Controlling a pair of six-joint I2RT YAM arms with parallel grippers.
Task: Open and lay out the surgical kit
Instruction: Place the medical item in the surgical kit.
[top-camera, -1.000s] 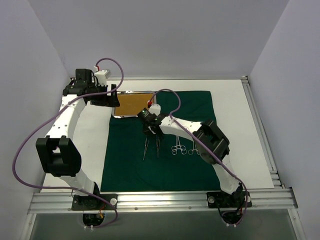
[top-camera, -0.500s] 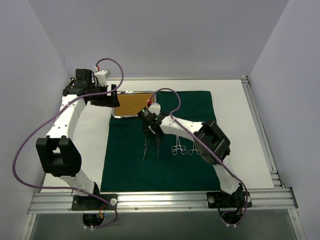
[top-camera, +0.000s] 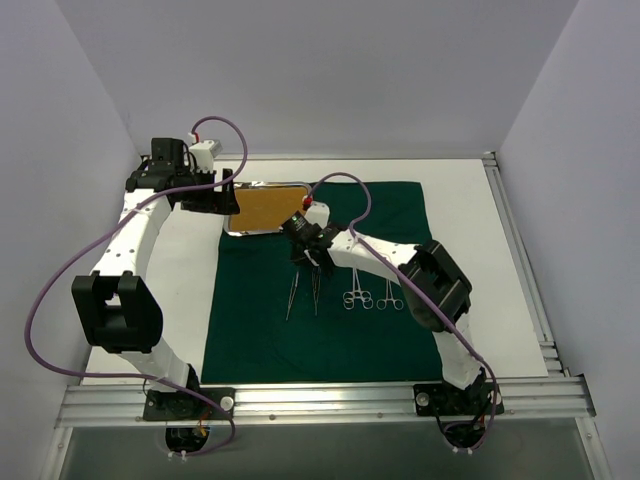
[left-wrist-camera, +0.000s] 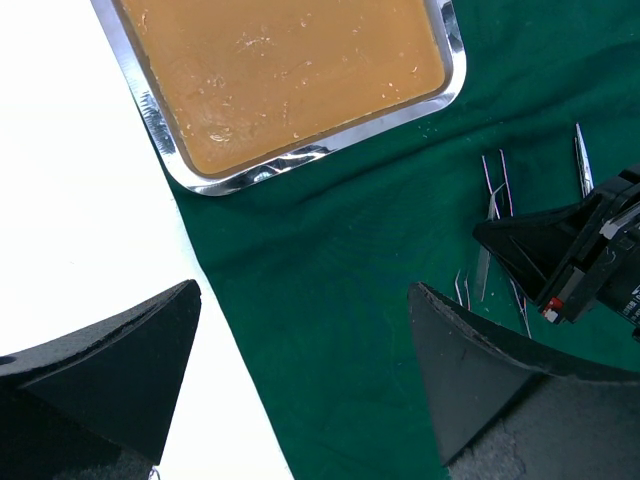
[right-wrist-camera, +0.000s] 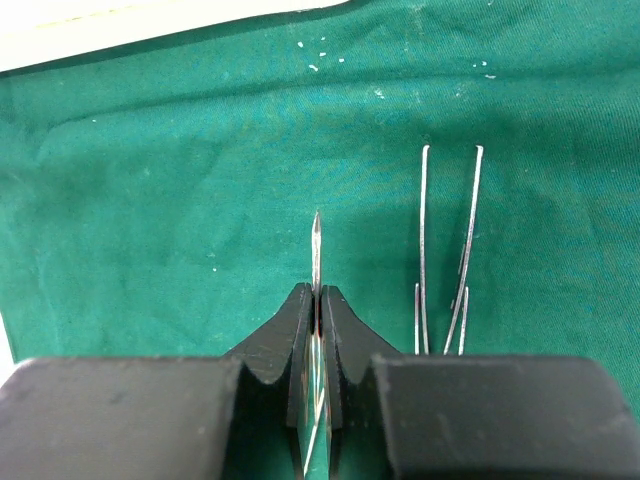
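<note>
Left fingers (left-wrist-camera: 110, 360): spread wide, empty, over table (left-wrist-camera: 60, 200) beside steel tray (left-wrist-camera: 160, 130) at far-left corner of green cloth (left-wrist-camera: 330, 300). Right fingers (right-wrist-camera: 290, 340): clenched on one tweezers (right-wrist-camera: 316, 240); second tweezers (right-wrist-camera: 445, 250), three clamps (top-camera: 357, 297) flat on cloth rightward.

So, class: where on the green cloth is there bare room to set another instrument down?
Free: the near strip of the cloth, between the instrument row and its near edge; and the far right corner, beside the tray and beyond the clamps. Crowded: the middle, with tweezers, clamps and the shut right gripper.
</note>
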